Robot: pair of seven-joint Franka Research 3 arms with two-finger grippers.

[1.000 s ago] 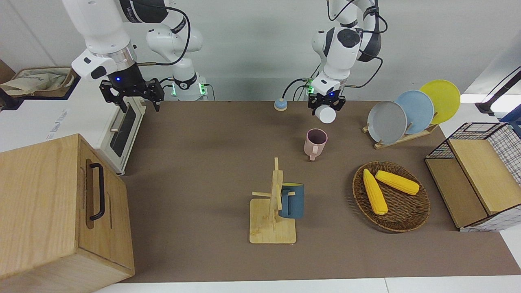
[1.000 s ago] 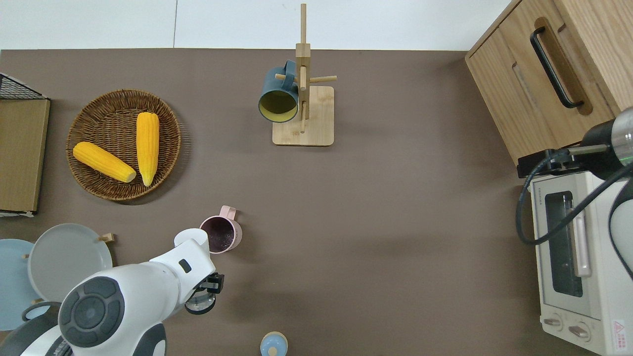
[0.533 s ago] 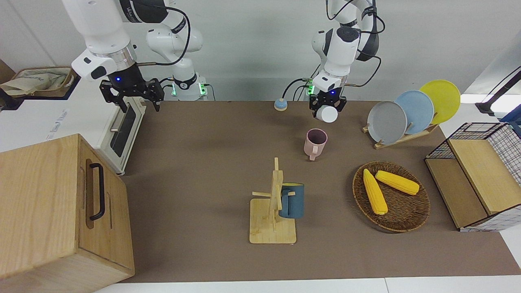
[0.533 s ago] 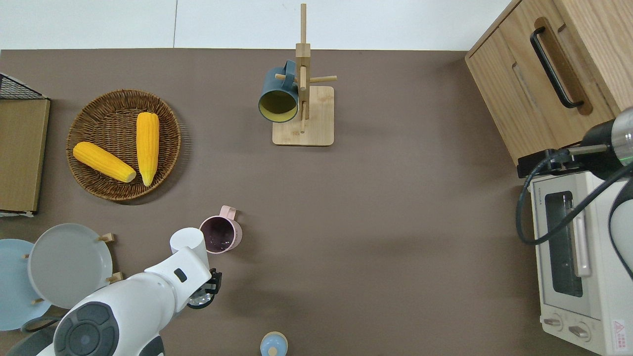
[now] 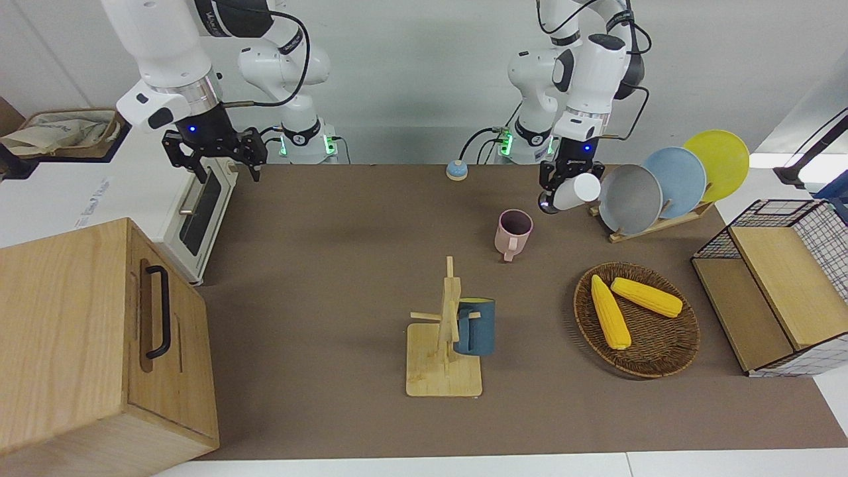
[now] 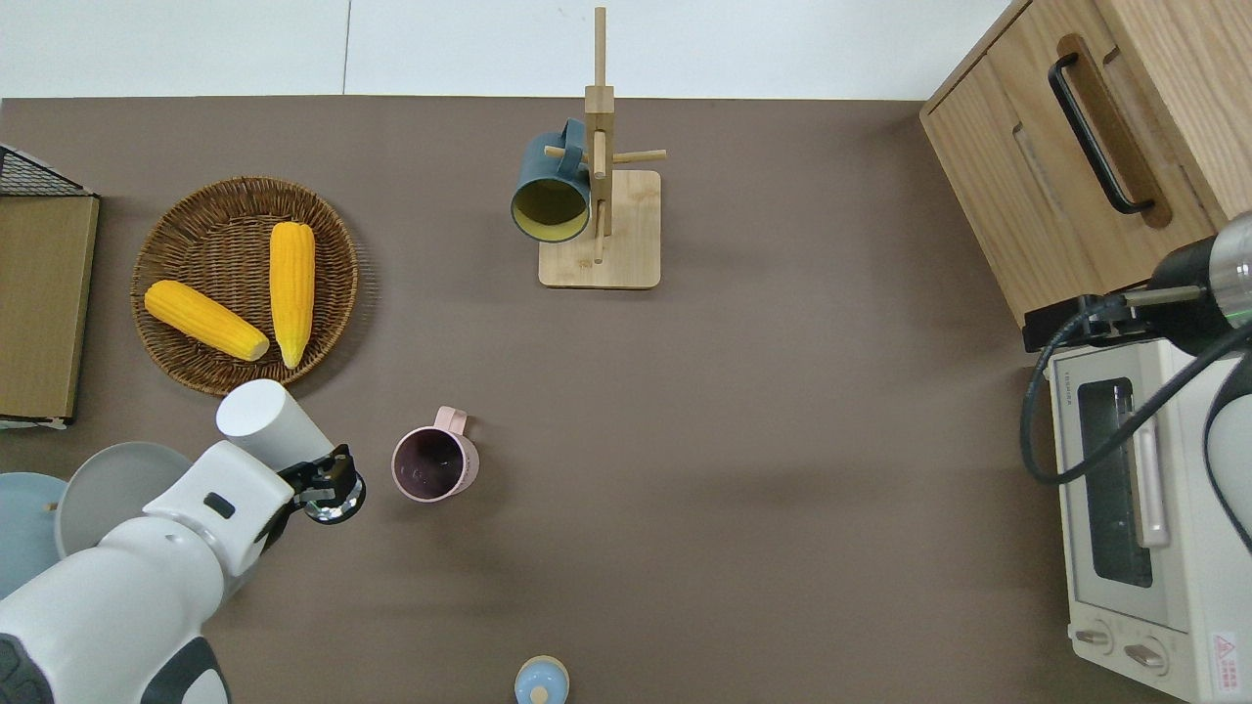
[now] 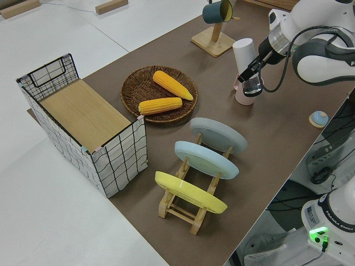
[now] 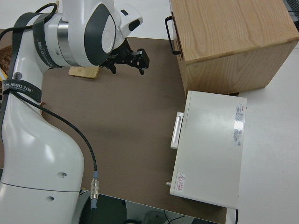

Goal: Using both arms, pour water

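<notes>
My left gripper (image 5: 562, 186) is shut on a white cup (image 5: 576, 190), held in the air beside the pink mug (image 5: 513, 232) toward the left arm's end of the table. Seen from overhead, the white cup (image 6: 262, 418) and left gripper (image 6: 311, 471) are over bare table between the pink mug (image 6: 436, 466) and the grey plate. The white cup (image 7: 243, 54) is tilted on its side. The pink mug stands upright, its dark inside showing. My right arm is parked, its gripper (image 5: 224, 154) open and empty.
A mug tree (image 5: 445, 344) with a blue mug (image 5: 475, 326) stands farther from the robots. A wicker basket (image 5: 652, 368) holds two corn cobs. A plate rack (image 5: 652, 224) with three plates, a wire crate (image 5: 821, 225), a wooden cabinet (image 5: 99, 344), a toaster oven (image 5: 199, 212) and a small blue knob (image 5: 456, 170) border the table.
My left gripper has carried the white cup away from the pink mug's rim toward the plate rack, and the cup is still tilted on its side. The right arm has not moved.
</notes>
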